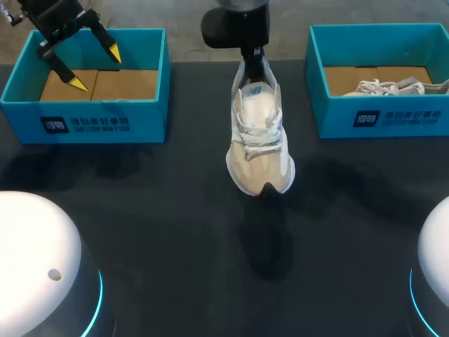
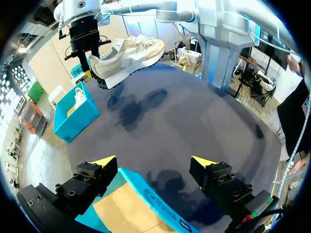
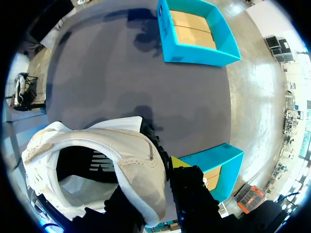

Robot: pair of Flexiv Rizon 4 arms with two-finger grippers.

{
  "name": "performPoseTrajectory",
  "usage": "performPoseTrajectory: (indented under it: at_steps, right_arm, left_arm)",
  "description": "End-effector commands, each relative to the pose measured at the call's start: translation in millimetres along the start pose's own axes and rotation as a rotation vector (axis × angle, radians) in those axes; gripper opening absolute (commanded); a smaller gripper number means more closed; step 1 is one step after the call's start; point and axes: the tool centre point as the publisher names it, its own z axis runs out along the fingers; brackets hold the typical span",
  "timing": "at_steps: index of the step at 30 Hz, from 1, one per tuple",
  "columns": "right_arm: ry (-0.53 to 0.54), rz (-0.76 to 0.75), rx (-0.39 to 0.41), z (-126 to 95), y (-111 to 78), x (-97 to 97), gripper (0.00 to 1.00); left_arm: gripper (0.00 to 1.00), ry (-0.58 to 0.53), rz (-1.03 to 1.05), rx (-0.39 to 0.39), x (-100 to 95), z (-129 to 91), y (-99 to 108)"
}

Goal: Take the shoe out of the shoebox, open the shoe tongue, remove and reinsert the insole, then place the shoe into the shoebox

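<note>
shoe [image 1: 259,137]: beige and white with tied white laces, hanging in the air over the middle of the dark table [image 1: 140,210], outside both boxes. its heel is up at my right tool [image 1: 254,69] and its toe points toward the table's near edge. its shadow lies on the table below it. my right tool is pinching the shoe's heel. in the right wrist view one yellow tip shows against the outside of the heel collar, and the other finger is hidden by the shoe. that view looks down into the open mouth of the shoe, where a white striped N logo shows on the black inside. a bluish tag sits on the tongue, and i cannot read it.

my left tool [image 1: 96,68] hangs over the left box [image 1: 84,119], fingers spread wide with nothing between them. the box is teal and shows only its brown cardboard floor [image 1: 126,84]. its front wall carries a small square logo and two lines of dark lettering.

the right box [image 1: 379,116] is teal too, with the same kind of dark logo and lettering on its front wall. a second shoe [image 1: 393,86], white and grey with laces, lies inside it on the cardboard. the two boxes stand well apart at the far corners of the table, with the held shoe between them.
</note>
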Motion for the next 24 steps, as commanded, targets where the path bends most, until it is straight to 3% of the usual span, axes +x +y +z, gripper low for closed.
performPoseTrajectory:
  at_steps: [1, 14, 24]
  right_arm:
    - [0.002, 0.001, 0.0, -1, -0.1, -0.6, 0.0]
    - [0.002, 0.001, 0.0, -1, -0.1, -0.6, 0.0]
    - [0.019, -0.059, -0.02, 30, -68.8, -59.1, 0.0]
  left_arm:
    - [1.0, -0.001, 0.0, -0.003, 0.9, 0, 0]
    - [1.0, -0.001, 0.0, -0.003, 0.9, 0, 0]
    - [1.0, -0.001, 0.0, -0.003, 0.9, 0, 0]
